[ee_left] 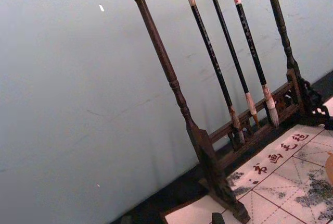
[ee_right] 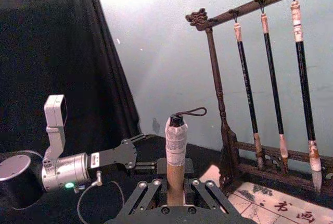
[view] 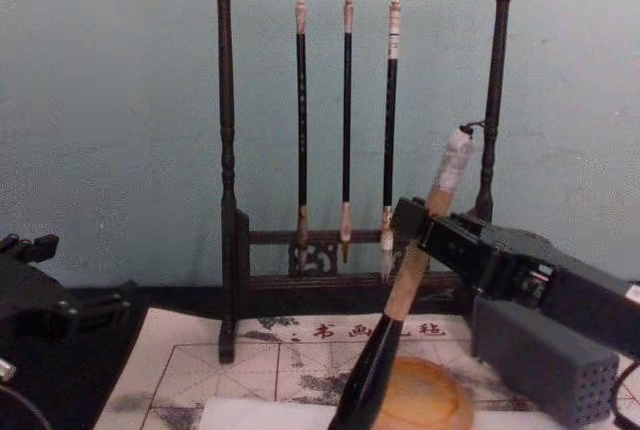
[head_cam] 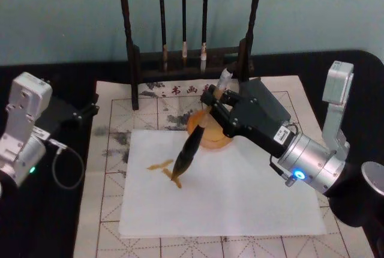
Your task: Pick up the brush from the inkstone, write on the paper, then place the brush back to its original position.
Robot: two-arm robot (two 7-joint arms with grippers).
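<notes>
My right gripper [head_cam: 215, 99] is shut on the tan handle of the brush [head_cam: 191, 147], which leans with its whitish looped end up toward the rack. The bristle tip touches the white paper [head_cam: 252, 198] beside brownish strokes [head_cam: 159, 165]. The orange inkstone [head_cam: 211, 138] sits just behind the paper, partly covered by the brush and gripper. In the right wrist view the brush [ee_right: 176, 146] stands upright between the fingers [ee_right: 148, 188]. The chest view shows the brush [view: 405, 285] slanting over the inkstone [view: 425, 402]. My left gripper [head_cam: 89, 109] is parked at the far left, open and holding nothing.
A dark wooden rack [head_cam: 135, 60] with three thin black-handled brushes [view: 345, 120] stands behind the inkstone. A gridded practice mat [head_cam: 114, 150] lies under the paper. A grey block with small holes [view: 545, 360] sits at the right, below my right arm.
</notes>
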